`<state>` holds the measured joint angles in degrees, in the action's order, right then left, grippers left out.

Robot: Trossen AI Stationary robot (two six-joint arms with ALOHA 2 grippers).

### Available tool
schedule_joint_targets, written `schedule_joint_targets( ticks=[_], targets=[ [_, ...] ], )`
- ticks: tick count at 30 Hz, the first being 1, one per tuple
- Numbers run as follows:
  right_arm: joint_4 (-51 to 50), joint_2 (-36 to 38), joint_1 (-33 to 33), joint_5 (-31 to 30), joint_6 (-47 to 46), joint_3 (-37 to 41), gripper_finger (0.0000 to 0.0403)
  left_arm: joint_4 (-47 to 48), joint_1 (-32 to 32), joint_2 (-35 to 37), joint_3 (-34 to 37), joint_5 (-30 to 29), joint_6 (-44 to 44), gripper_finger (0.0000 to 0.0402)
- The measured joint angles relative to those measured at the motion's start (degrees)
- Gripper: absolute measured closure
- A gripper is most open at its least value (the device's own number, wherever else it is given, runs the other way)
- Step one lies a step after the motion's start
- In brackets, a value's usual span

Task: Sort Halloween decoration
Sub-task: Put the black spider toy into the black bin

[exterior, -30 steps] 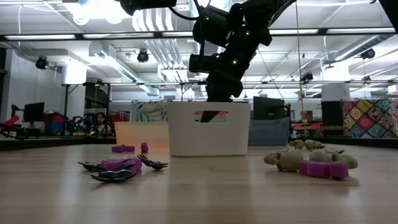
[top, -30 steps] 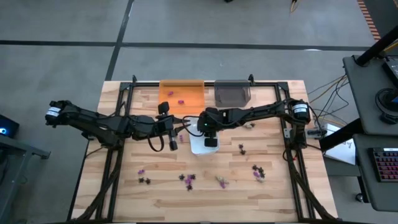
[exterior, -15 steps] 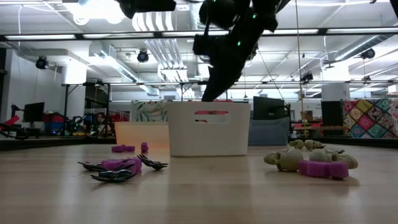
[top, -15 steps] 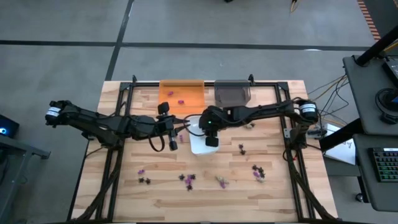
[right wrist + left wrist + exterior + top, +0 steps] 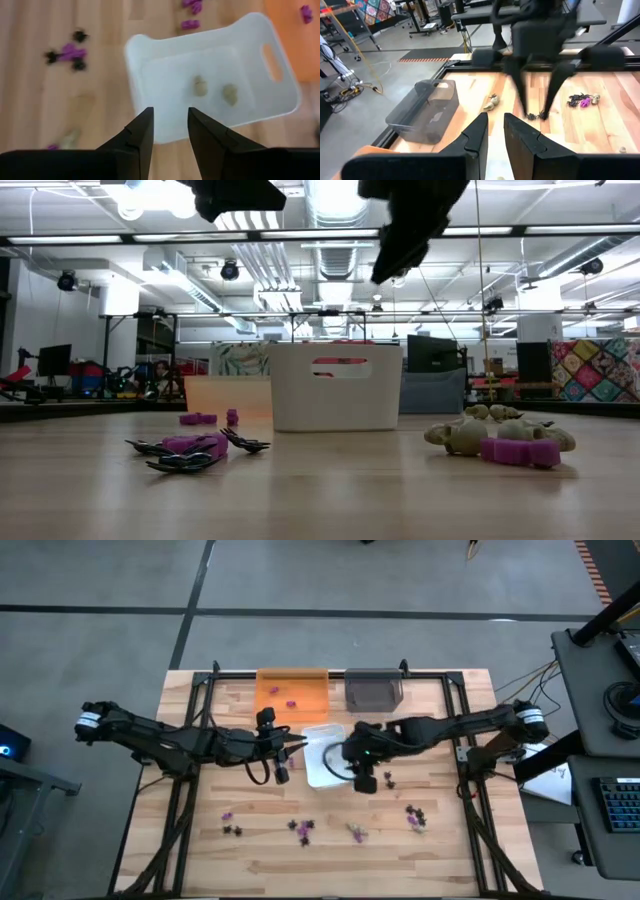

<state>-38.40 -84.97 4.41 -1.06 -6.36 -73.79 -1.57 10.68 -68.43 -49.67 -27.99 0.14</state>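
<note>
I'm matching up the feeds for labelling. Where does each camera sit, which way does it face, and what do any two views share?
High view: overhead, straight down; both arms, left gripper, right gripper.
Low view: table height, level across the table; arms show at the top.
Left wrist view: past its own fingers at the grey tray.
Right wrist view: down past its own fingers into the white tray.
Shared: the white tray, in high, low and right wrist views.

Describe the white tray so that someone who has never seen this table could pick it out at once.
Start at the wooden table and find the two trays against its far edge, the orange tray and the grey tray. Just nearer than these, mid-table, sits the white tray. It alone is white, and it holds two pale beige pieces.
</note>
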Motion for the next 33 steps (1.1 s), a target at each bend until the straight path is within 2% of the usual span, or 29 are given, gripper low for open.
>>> schedule_joint_targets(
  ticks=[10, 17, 26, 33],
  targets=[
    [0.4, 8.1, 7.3, -0.4, -9.3, 8.1, 0.0317, -2.4, 0.0, -2.2, -0.1, 0.1, -2.4, 0.0357],
    [4.2, 14.5, 10.6, -0.4, -17.6, 18.3, 0.0332, -7.8, 0.0, -4.1, -0.2, 2.8, -2.4, 0.0357],
    [6.0, 23.5, 12.2, -4.7, -31.6, 30.7, 0.0342, -17.1, 0.0, -8.6, -0.2, 3.7, -2.2, 0.0357],
    [6.8, 25.3, 12.2, -7.1, -37.6, 37.5, 0.0342, -18.0, 0.0, -13.5, -3.4, 4.6, -1.9, 0.0357]
  ],
)
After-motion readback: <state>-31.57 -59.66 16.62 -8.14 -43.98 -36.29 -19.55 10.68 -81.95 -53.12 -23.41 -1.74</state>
